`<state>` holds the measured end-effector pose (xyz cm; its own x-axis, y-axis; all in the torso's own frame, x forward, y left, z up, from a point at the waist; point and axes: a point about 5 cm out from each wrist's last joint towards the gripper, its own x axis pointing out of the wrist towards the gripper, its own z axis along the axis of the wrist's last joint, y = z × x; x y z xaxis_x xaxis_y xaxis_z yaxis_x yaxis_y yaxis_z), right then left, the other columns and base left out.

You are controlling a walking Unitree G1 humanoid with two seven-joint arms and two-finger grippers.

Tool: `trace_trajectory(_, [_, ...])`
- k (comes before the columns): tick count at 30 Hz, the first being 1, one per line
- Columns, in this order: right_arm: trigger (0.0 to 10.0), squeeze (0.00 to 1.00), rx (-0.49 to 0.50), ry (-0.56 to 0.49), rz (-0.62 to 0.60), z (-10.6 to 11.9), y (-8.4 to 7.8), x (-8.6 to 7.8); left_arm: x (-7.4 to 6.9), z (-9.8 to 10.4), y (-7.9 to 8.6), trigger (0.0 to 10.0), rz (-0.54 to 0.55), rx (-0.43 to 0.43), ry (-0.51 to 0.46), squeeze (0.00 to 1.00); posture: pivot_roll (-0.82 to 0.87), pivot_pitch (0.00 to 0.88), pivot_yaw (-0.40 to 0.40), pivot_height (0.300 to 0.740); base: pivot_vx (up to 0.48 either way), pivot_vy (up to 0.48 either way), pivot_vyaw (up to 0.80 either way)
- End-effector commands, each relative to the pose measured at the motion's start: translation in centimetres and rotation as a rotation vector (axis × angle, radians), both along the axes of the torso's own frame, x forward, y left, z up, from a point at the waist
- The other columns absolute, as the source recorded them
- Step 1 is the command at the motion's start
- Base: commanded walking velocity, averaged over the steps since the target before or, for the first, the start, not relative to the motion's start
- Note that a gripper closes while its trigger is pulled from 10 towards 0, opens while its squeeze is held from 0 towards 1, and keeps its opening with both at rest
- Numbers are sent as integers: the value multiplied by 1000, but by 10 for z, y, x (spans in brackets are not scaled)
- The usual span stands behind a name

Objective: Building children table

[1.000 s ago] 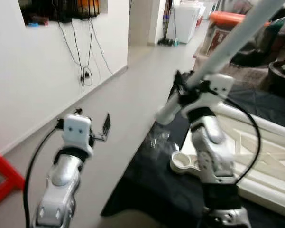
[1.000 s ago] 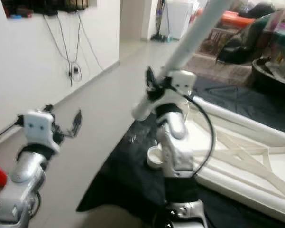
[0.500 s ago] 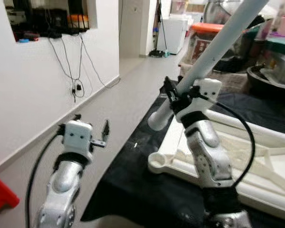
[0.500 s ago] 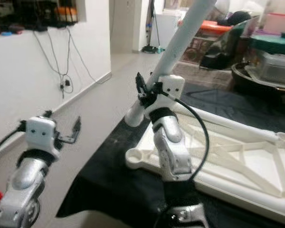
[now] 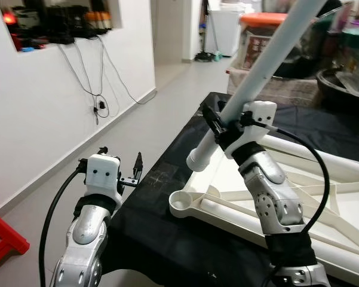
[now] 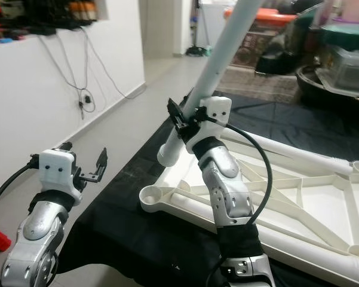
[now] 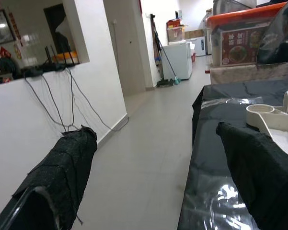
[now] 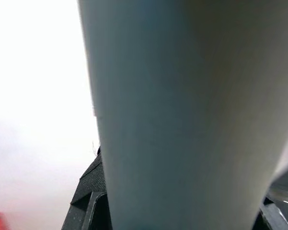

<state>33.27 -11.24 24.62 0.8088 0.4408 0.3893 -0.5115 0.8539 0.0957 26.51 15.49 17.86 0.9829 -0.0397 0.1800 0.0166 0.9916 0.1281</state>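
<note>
A long white cylindrical plastic table leg (image 5: 269, 60) is held by the right claw (image 5: 221, 124), whose two black fingers are closed around the leg near its lower end; the leg is tilted, its open lower end (image 6: 167, 156) hanging above and just beside the round corner socket (image 5: 184, 203) of a white plastic children's table frame (image 6: 298, 197), apart from it, while its upper end runs out of the top of the head views. In the right wrist view the pale leg (image 8: 182, 115) is seen very close between the dark finger edges. The frame is laid flat, underside up, with diagonal cross ribs visible, on a black plastic sheet (image 5: 161, 227) spread over a raised surface. The left claw (image 5: 136, 170) is held in the air beside the sheet's edge, well apart from the frame; its fabric-covered black fingers (image 7: 69, 163) are spread wide, with nothing between them. A white wall (image 5: 42, 119) with hanging black cables (image 5: 98, 78) is recorded on the left, a red object (image 5: 3, 239) at the lower left corner, an orange-lidded container (image 5: 266, 27) and a white appliance (image 7: 179, 60) towards the far end of the room.
</note>
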Motion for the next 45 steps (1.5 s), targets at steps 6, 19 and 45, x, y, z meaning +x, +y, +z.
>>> trace_trajectory(6, [10000, 0, -14, -8, 29, 6, -2, 7, -7, -3, -1, 10000, -10, -11, 11, 0, 79, 0, -69, 740, 0, 134, 0])
trace_trajectory(19, [10000, 0, -53, -31, 75, 14, -8, 15, -13, -5, -3, 10000, -11, -1, 26, 0, 78, 2, -69, 740, 0, 25, 0])
trace_trajectory(45, [10000, 0, -167, 71, 616, 17, -25, 11, -41, -13, -16, 10000, -86, -25, 118, 0, 94, 162, -54, 740, 0, 0, -237])
